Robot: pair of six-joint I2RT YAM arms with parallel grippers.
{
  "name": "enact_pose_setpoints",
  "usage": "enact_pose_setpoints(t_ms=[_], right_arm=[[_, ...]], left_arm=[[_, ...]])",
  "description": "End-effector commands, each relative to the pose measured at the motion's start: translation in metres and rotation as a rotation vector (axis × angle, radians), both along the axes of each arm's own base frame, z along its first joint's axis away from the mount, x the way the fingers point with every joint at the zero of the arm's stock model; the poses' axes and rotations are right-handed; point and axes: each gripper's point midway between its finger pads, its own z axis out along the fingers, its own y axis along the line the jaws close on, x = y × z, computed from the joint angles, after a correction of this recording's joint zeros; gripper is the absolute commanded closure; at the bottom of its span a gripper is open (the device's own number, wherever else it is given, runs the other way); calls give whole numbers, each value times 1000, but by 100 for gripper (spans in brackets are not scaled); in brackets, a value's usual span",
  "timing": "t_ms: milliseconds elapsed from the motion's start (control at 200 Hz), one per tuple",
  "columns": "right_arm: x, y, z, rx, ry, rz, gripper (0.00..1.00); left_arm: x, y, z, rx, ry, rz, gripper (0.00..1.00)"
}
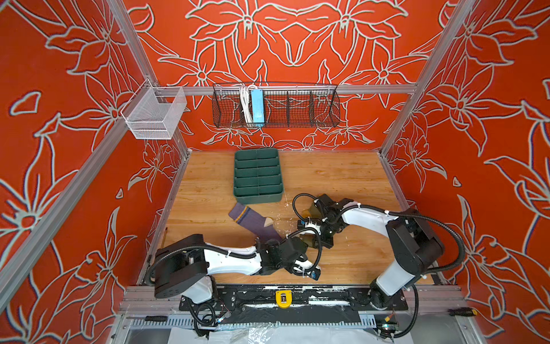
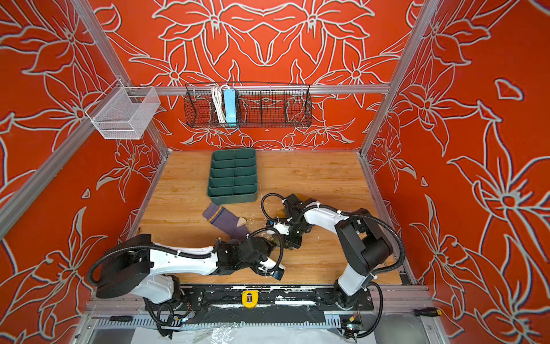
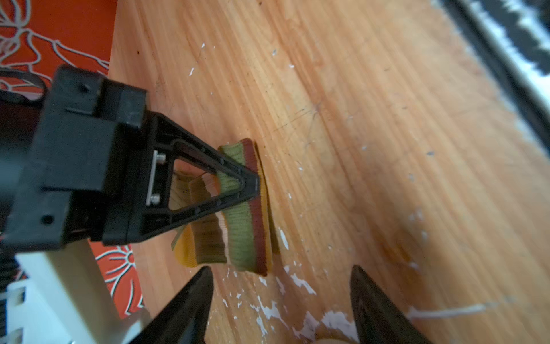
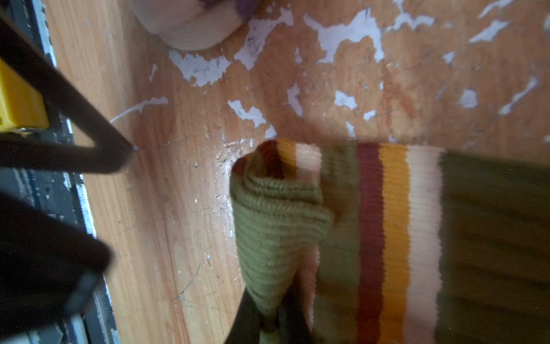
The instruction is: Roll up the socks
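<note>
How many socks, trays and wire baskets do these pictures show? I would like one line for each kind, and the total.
Socks: 2 (purple sock, olive-green sock)
Trays: 1 (green tray)
Wire baskets: 2 (white basket, black basket)
Total: 5

The left gripper and the right gripper are close together low over the wooden table, and a mustard end of the olive sock shows just beside the right gripper's wrist. The purple sock lies flat just beside the left gripper, its foot end hidden beneath that wrist. Beyond both grippers stands a green divided tray, near the purple sock's striped cuff.
</note>
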Motion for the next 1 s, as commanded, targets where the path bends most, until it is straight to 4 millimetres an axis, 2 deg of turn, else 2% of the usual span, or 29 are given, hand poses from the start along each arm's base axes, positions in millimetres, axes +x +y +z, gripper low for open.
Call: enact_pose_setpoints(t_ms=[0,125,300,445,656,711,831,991], right_arm=[[-10,-16,-8,-62,65,14,100],[-10,-15,-8,-65,77,13,100],[-10,-13,-4,-51,72,12,100],[-8,-12,0,-38,51,10,100],[-3,-11,3,-32,23,4,100],[-2,-10,3,-30,16,2,100],[1,-10,4,-26,-9,-6,100],[10,-14,8,-43,-80,-37,100]], left_arm=[[33,-23,16,-101,-146,97,30],[55,-27,2,-83,-189,172,34],[64,-20,-13,-71,-131,227,41],[63,-13,-28,-40,-103,235,48],[59,-16,-32,-48,-57,240,68],[58,-17,-33,-49,-44,243,80],[56,-18,-32,-66,-17,254,100],[46,-16,-31,-34,67,256,100]])
